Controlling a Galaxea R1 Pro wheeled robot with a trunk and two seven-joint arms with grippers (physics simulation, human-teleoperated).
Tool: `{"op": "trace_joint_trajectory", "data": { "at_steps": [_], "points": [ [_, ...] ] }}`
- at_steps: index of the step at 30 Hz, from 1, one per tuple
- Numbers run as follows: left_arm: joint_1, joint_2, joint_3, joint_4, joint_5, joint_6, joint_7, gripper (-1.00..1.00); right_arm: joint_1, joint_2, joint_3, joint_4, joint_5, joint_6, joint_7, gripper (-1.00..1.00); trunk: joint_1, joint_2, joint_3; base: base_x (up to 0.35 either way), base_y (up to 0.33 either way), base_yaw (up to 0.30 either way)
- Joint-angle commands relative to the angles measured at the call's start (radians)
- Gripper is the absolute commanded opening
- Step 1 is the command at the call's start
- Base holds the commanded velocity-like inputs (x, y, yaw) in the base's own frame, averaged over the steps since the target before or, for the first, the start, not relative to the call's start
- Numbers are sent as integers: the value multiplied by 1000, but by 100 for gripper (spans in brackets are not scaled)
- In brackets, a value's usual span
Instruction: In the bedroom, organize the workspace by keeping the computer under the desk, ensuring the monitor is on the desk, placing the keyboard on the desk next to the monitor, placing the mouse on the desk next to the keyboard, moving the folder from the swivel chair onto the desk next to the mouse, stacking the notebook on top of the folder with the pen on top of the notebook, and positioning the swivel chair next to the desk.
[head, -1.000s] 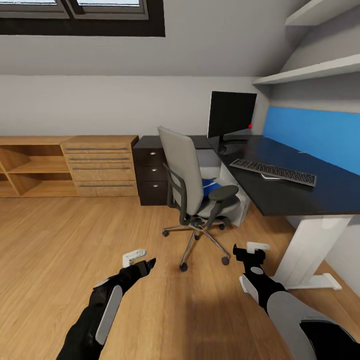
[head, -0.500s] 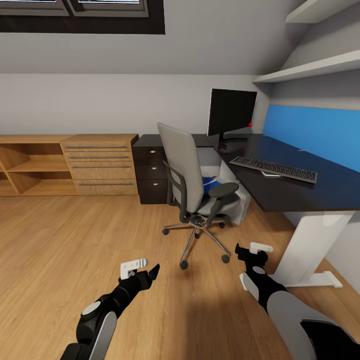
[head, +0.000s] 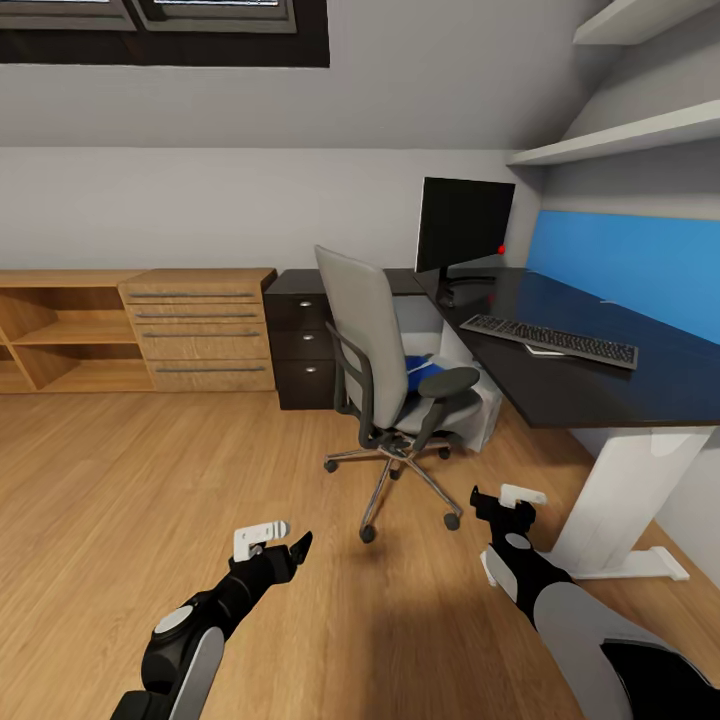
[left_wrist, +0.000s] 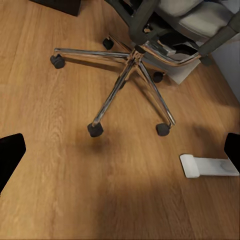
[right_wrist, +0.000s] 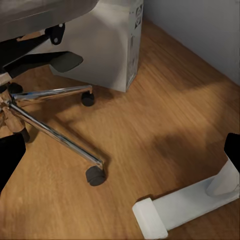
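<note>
Fingers of left gripper (head: 272, 538) and right gripper (head: 508, 500): spread, empty. Both arms low, extended forward above wooden floor (head: 120, 480), probably in approach. Bright blue flat folder (head: 421, 372): on seat of grey padded swivel chair (head: 385, 365), beside glossy black desk (head: 590, 375), awaiting pickup.

Wood floor (head: 120, 480), wooden drawer cabinet (head: 200, 330), white wall shelves (head: 640, 135).

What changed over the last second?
The left gripper shifted only slightly lower, its arm turning a little; jaws stayed open, empty. The right gripper barely moved. The chair, folder, keyboard and monitor are unchanged.
</note>
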Motion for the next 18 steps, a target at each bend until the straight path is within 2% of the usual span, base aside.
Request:
{"op": "trace_joint_trajectory", "data": {
  "at_steps": [1, 18],
  "points": [
    [0, 0, 1, -1, 4, 5, -2, 100, -1, 0, -3, 1, -4, -6, 2, 100, 0, 0, -1, 241, 0, 0],
    [0, 1, 1, 1, 5, 5, -2, 100, -1, 2, -2, 8, -5, -31, 1, 100, 0, 0, -1, 310, 0, 0]
  ]
}}
